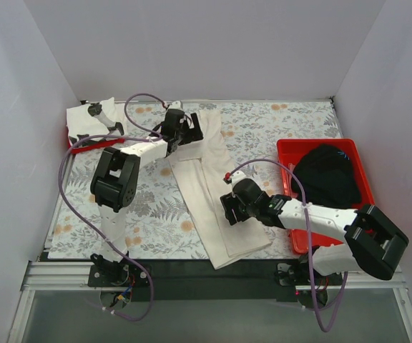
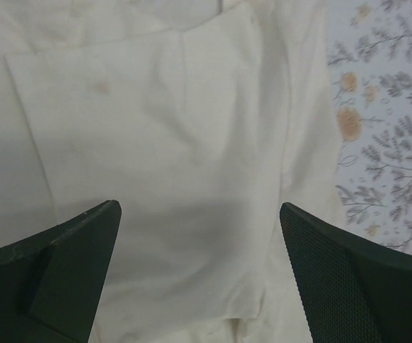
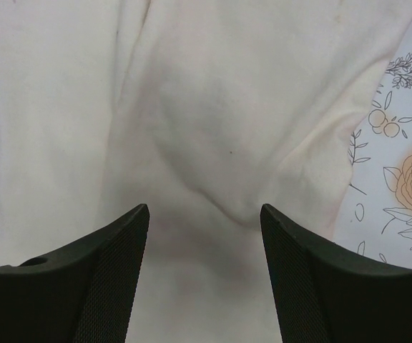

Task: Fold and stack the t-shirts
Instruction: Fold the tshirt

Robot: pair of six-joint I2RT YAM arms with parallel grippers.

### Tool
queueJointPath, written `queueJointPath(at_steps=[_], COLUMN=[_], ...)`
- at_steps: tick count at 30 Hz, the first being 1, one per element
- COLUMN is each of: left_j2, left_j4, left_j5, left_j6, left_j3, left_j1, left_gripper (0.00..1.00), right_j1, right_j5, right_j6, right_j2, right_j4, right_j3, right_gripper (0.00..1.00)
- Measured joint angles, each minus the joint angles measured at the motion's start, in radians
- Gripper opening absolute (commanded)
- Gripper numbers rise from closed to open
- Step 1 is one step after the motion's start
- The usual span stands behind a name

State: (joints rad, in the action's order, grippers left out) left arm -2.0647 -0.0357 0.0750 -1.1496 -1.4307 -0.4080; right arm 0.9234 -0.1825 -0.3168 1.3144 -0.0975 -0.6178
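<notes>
The cream tee [image 1: 207, 179] lies on the desk [image 1: 285, 118] as a long, narrow folded strip. It runs from under the left claw [image 1: 190, 130] at its far end to just past the right claw [image 1: 229, 209] at its near end.

The left claw hangs over the far part of the strip with its jaws spread wide. In the left wrist view a flat, squared fold of cloth fills the gap between its dark fingers [image 2: 63, 279], and flowered desk shows to that claw's right.

The right claw sits over the strip's near half, its jaws likewise apart and gripping nothing. Between its fingers [image 3: 99, 286] the cloth rises in a soft pucker with creases running away from it. Whether either claw's tips press on the cloth is hard to tell from these views.

Behind the right claw, on that arm's outer side, a red tray [image 1: 285, 147] stands on the desk beside the strip. A black tee [image 1: 326, 175] lies bunched in it, filling most of its far half.

Well off to the left claw's outer side, at the desk's far left corner, a second red tray [image 1: 77, 140] holds a white tee [image 1: 84, 118] with black marks. That tee is crumpled and spills over the rim, so that only a bit of red shows.
</notes>
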Motion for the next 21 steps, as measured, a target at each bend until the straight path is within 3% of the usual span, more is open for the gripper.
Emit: queueJointPath(at_steps=[10,21], left_j2=[-0.081,-0.214], left_j4=[0.037,-0.022], left_j5=[0.008,-0.025], left_j6=[-0.027,-0.006], left_j3=[-0.009,-0.173], left_j1=[0.002,0.006], left_gripper=[0.86,0.86], right_j1=[0.000,0.039], right_j5=[-0.007,0.055], right_j6=[-0.033,-0.105], right_j2=[0.001,0.006], right_j4=[0.096,0.181], right_j3=[0.089,0.108], right_gripper=[0.57,0.58])
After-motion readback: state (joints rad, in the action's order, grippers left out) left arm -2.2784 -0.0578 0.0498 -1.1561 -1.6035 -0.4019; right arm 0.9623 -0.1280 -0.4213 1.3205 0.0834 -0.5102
